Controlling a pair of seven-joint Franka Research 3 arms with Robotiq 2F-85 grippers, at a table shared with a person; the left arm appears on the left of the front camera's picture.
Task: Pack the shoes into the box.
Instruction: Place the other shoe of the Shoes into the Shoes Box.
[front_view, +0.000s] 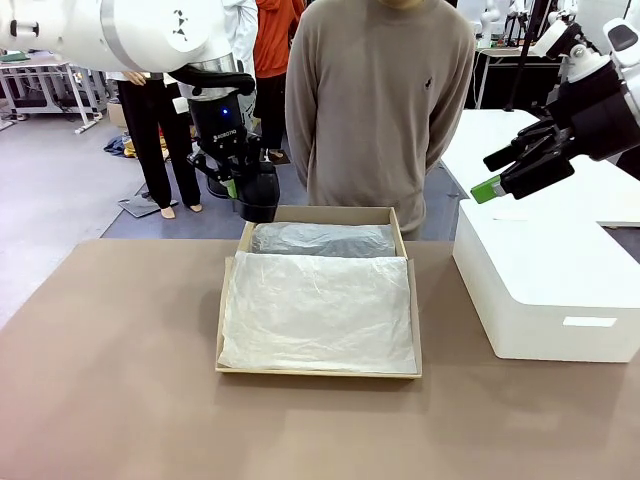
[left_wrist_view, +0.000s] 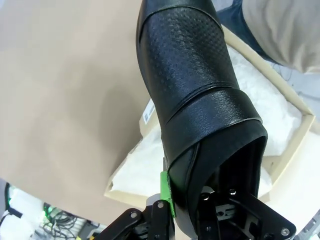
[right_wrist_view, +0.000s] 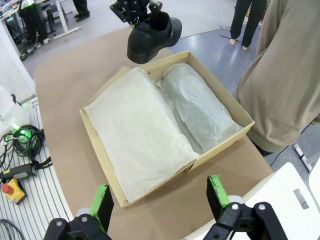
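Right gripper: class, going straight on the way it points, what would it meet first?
Probably the white tissue paper in the box; the open right gripper points at it with nothing between, though depth is unclear.

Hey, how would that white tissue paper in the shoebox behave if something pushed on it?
Probably floppy and light: the tissue paper lies in soft wrinkles inside the box. It would likely crumple rather than resist. It looks thin, half see-through at the far side, so it may tear.
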